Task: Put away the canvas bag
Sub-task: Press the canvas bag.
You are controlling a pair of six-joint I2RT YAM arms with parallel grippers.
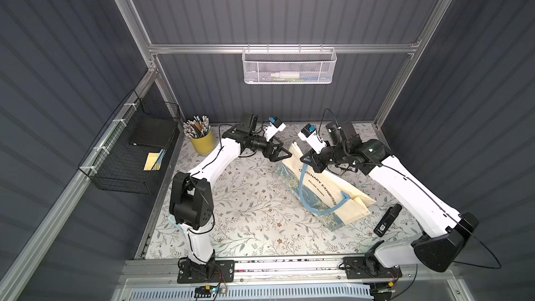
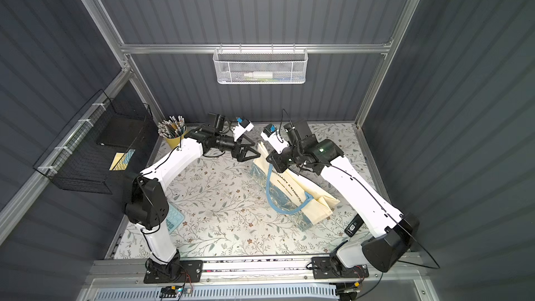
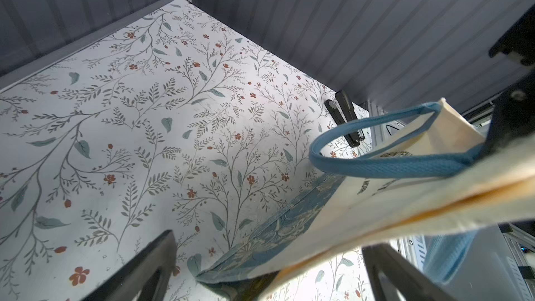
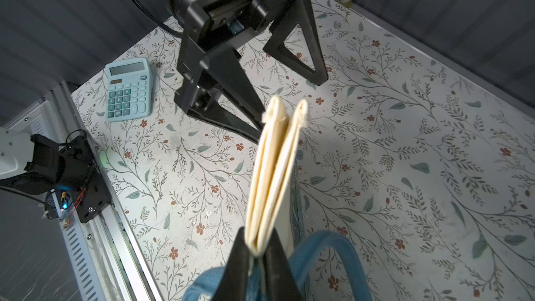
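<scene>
One canvas bag (image 1: 347,198), far end pinched by right gripper (image 1: 307,160), slanting near-right

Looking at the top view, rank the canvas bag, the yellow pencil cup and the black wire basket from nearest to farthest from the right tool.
1. canvas bag, clamped in the right tool itself.
2. yellow pencil cup, standing at the back on the left.
3. black wire basket, hung farthest out on the left side.

A yellow pencil cup (image 1: 202,140) is set in the table's (image 1: 246,204) far left corner. A white mesh basket (image 1: 289,66) is hung on the back rail, a black wire basket (image 1: 124,154) on the left wall.
</scene>
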